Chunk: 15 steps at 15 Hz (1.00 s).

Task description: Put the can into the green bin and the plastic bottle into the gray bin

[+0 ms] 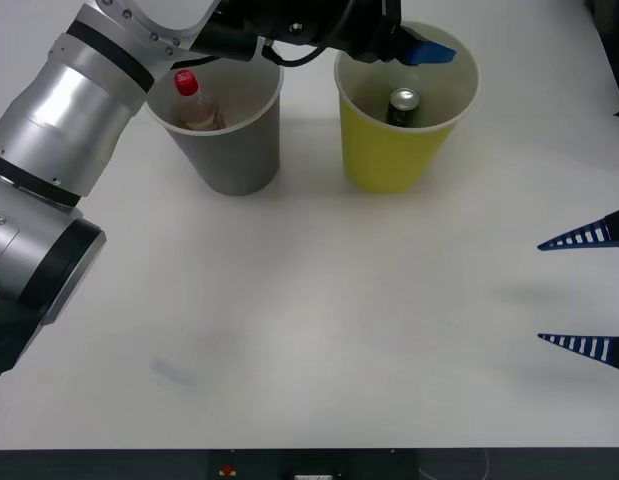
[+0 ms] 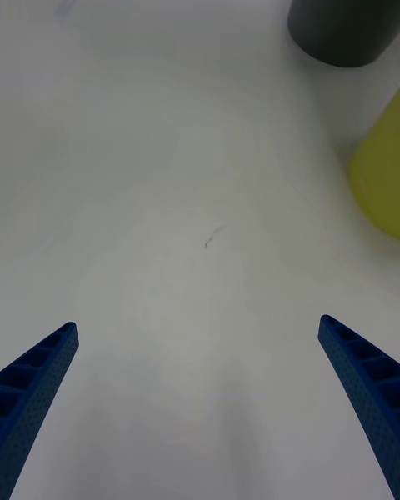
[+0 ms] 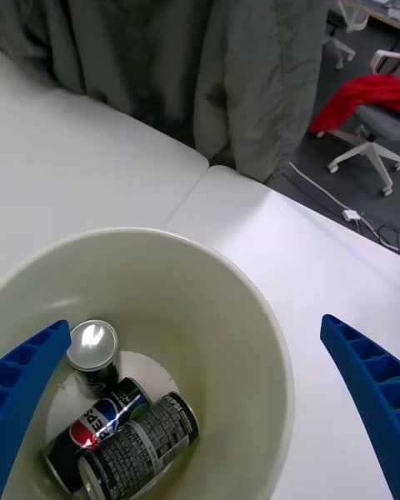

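Note:
The can [image 1: 403,105] stands upright inside the green bin [image 1: 389,160]; in the left wrist view the can [image 3: 93,354] shows its silver top against the bin's pale wall [image 3: 208,317]. My left gripper [image 1: 429,50] hovers over that bin, and the left wrist view shows this gripper [image 3: 193,327] open and holding nothing. The plastic bottle [image 1: 194,100], red cap up, leans inside the gray bin [image 1: 234,150]. My right gripper [image 1: 587,292] waits open above the table at the right edge, far from both bins.
Two other cans [image 3: 125,442] lie on the green bin's floor beside the upright one. In the right wrist view the gray bin [image 2: 346,17] and green bin [image 2: 379,175] stand beyond bare white table [image 2: 167,175]. My left arm spans the gray bin's back rim.

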Tool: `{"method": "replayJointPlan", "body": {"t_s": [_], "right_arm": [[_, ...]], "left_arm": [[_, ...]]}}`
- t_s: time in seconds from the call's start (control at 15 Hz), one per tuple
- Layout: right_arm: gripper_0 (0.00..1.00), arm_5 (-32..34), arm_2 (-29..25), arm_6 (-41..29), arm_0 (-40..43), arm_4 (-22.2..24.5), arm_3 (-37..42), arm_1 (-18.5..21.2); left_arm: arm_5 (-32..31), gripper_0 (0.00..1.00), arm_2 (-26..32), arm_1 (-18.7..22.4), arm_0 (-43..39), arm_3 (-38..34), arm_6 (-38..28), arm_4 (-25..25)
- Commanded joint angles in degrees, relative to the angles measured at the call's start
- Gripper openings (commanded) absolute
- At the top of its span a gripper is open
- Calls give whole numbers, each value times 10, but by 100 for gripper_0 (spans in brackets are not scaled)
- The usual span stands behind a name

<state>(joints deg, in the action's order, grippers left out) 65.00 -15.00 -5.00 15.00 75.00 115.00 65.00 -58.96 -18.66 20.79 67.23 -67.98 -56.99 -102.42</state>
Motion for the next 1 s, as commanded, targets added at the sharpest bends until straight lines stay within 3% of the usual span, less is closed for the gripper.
{"method": "replayJointPlan", "body": {"t_s": [0.07, 0.47, 1.0], "right_arm": [[100, 0, 0, 0, 0, 0, 0, 0], [100, 0, 0, 0, 0, 0, 0, 0], [100, 0, 0, 0, 0, 0, 0, 0]], "left_arm": [[-10, 100, 3, 57, -75, -88, 57, 87], [-114, 100, 71, 153, -204, -228, 152, 194], [-123, 100, 106, 283, -369, -378, 192, 260]]}}
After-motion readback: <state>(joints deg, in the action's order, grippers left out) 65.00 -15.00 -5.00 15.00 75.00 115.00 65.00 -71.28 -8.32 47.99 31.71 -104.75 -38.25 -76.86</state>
